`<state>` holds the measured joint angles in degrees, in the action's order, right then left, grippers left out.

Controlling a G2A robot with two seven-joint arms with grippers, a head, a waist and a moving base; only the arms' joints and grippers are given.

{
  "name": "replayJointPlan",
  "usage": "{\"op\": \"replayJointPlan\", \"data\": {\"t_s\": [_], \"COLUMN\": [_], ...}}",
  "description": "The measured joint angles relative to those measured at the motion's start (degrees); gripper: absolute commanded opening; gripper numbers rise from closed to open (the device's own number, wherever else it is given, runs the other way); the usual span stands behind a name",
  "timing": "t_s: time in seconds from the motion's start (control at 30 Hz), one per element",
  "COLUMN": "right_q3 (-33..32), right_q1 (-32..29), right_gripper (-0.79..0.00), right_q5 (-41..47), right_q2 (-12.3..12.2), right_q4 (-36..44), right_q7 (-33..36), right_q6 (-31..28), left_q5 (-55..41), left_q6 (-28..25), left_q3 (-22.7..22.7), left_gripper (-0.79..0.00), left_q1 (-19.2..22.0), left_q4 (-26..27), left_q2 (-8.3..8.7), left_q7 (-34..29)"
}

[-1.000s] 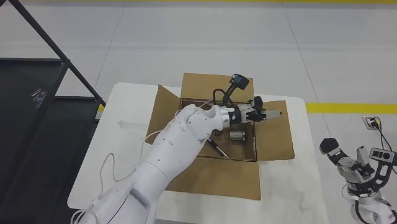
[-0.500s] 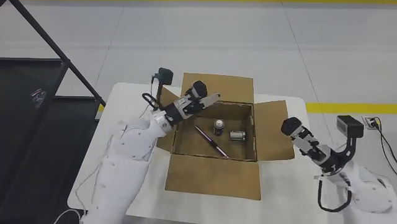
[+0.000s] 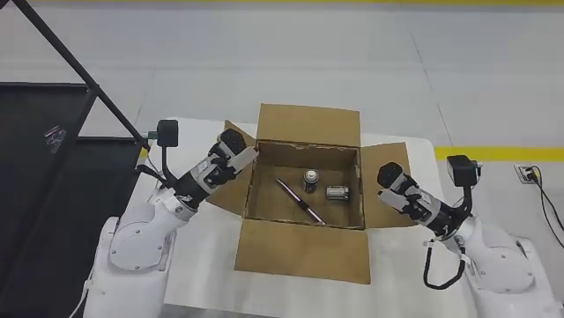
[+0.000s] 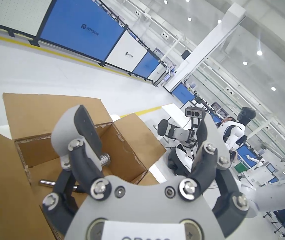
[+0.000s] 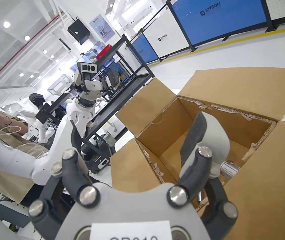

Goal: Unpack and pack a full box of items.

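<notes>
An open cardboard box (image 3: 308, 124) stands mid-table with all flaps spread. On its floor lie a thin purple pen (image 3: 296, 199), a small upright can (image 3: 310, 177) and a metal cylinder (image 3: 338, 193) on its side. My left gripper (image 3: 233, 153) hovers over the left flap, open and empty. In the left wrist view the left gripper (image 4: 145, 136) points slightly upward across the room, with the box (image 4: 45, 111) low at the left. My right gripper (image 3: 390, 180) hangs over the right flap, also open and empty. In its own view the right gripper (image 5: 135, 151) points slightly upward across the room, with the box (image 5: 232, 88) and the cylinder (image 5: 228, 167) low at the right.
The white table (image 3: 401, 269) has bare room in front of the box and to both sides. A black shelving rack (image 3: 53, 142) stands close to the table's left edge. Beyond the table lies open floor with a yellow line (image 3: 493, 152).
The left arm has pulled back from over the box to the left flap. The right arm has come up from the lower right to the right flap.
</notes>
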<state>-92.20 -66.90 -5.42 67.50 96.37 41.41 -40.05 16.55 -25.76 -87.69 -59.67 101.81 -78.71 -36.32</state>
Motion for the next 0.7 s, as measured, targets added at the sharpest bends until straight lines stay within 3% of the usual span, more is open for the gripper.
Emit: {"op": "replayJointPlan", "data": {"t_s": [0.2,0.27,0.37,0.57,0.7], "right_q3": [0.96,5.21,12.0,25.94,33.2], "right_q1": [0.65,1.36,4.59,15.26,22.62], "right_gripper": [0.0,0.0,0.0,0.0,0.0], "right_q5": [-2.69,-10.98,-26.53,-43.54,-46.66], "right_q2": [-0.09,0.13,0.48,2.11,3.86], "right_q4": [3.03,8.71,10.36,2.48,-6.56], "right_q7": [-0.22,-0.59,1.0,5.1,6.01], "right_q6": [2.62,6.66,8.7,15.27,20.97], "left_q5": [0.02,0.24,-2.03,-7.44,-7.84], "left_q6": [0.37,2.24,5.57,9.19,10.3], "left_q3": [-0.06,-0.42,-1.25,-4.49,-5.51], "left_gripper": [0.0,0.0,0.0,0.0,0.0], "left_q1": [-0.19,-0.61,-1.03,-3.43,-5.88], "left_q4": [0.06,0.08,-0.42,-0.63,0.26], "left_q2": [0.0,0.02,0.07,0.56,0.89], "left_q7": [0.42,2.64,5.63,7.2,7.48]}}
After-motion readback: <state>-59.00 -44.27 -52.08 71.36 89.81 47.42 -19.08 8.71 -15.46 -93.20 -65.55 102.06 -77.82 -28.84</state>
